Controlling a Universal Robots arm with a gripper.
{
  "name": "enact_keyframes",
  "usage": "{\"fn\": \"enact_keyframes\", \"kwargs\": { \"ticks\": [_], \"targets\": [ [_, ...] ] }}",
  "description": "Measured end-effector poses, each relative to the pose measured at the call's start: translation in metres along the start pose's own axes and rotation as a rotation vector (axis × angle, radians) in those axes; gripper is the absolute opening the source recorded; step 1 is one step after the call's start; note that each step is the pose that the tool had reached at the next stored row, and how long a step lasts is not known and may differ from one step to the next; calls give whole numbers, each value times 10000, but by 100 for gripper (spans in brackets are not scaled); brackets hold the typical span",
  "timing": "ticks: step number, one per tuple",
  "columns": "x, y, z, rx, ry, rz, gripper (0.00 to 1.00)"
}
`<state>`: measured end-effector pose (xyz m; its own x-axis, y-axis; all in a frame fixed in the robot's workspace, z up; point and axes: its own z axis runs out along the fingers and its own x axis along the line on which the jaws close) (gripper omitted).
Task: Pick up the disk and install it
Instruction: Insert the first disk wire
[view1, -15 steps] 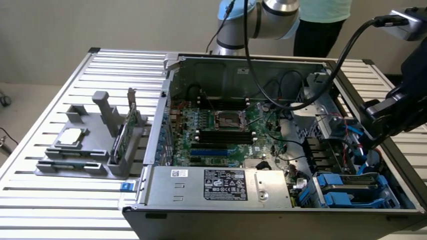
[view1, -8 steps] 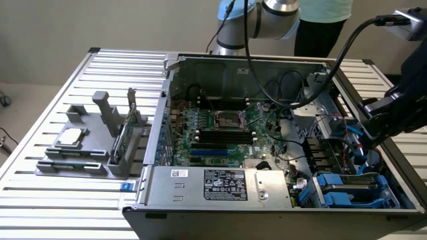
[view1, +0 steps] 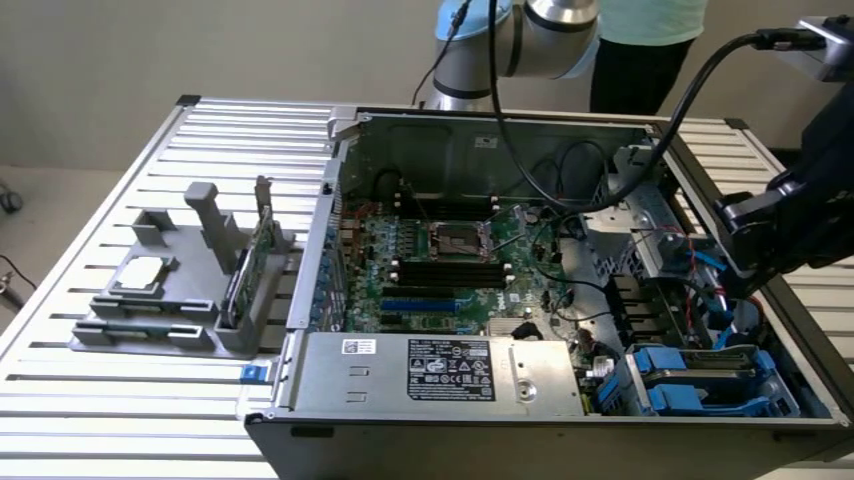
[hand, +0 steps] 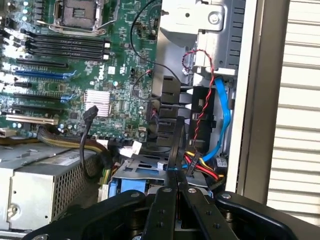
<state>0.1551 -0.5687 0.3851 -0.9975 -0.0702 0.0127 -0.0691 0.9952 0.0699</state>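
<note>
An open computer case (view1: 310, 300) lies on the slatted table. In its near corner, at the exterior view's right, a flat grey disk (view1: 701, 362) with blue plastic rails sits in the drive bay. The wrist view shows part of that grey face and a blue rail (hand: 131, 186) just beyond my fingers. My gripper (view1: 738, 292) hangs over the case's right side, a little above and behind the bay. Its two black fingers (hand: 176, 165) are pressed together with nothing between them, pointing at the bundle of red, yellow and blue cables beside the bay.
A grey holder (view1: 160, 320) at the exterior view's left carries a small silver chip (view1: 143, 274) and an upright green card (view1: 254, 270). The power supply (view1: 441, 372) fills the case's near side, the motherboard (view1: 447, 265) lies behind it. A person (view1: 647, 50) stands behind the table.
</note>
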Motion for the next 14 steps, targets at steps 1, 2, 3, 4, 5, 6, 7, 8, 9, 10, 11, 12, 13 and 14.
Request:
{"fn": "enact_keyframes", "kwargs": {
  "ticks": [1, 2, 3, 4, 5, 6, 7, 8, 9, 10, 11, 12, 13, 14],
  "targets": [
    [-1, 0, -1, -2, -7, 100, 13],
    [-2, -1, 3, -14, -15, 200, 13],
    [-4, 0, 2, -17, -23, 305, 13],
    [-4, 0, 4, -25, -30, 408, 13],
    [-5, 0, 5, -30, -38, 514, 13],
    [-6, 0, 6, -37, -46, 629, 13],
    [-7, -1, 8, -46, -54, 736, 13],
    [-7, -1, 9, -55, -62, 843, 13],
    [-8, -1, 11, -64, -70, 945, 13],
    [-8, -1, 12, -68, -78, 1050, 13],
    [-9, -1, 14, -80, -89, 1156, 13],
    [-9, -1, 14, -85, -104, 1259, 13],
    [-8, -2, 16, -96, -120, 1367, 13],
    [-9, -1, 16, -103, -136, 1471, 13]
  ]
}}
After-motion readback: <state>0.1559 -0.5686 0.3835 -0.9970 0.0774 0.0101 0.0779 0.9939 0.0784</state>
